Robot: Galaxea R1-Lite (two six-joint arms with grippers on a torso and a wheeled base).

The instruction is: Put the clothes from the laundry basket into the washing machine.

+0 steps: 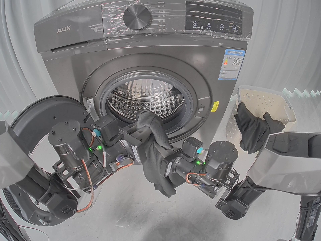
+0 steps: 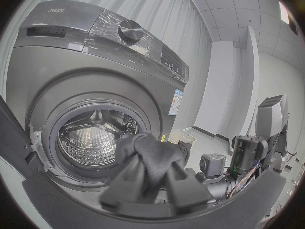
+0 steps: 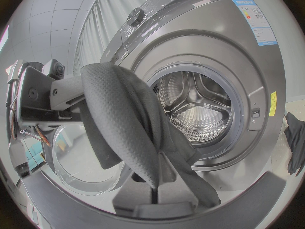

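A: Status?

B: Black textured garment (image 1: 154,151) held just near of open perforated steel drum (image 1: 147,102) of grey front-loading washing machine (image 1: 143,56). Clenched by right pincer, left pincer (image 2: 156,175) opening, long tail hanging toward floor (image 1: 133,211).

A: Doing it well?

B: Probably raise tail first, carry far into drum, release. Risk: tail snagging or slipping out. Second black garment (image 1: 254,129) draped over white perforated plastic laundry basket (image 1: 267,99), right of machine.

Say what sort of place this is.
Probably a staged laundry corner in a test room, not a home: a washing machine with film on its panel, a laundry basket beside it, white curtains behind.
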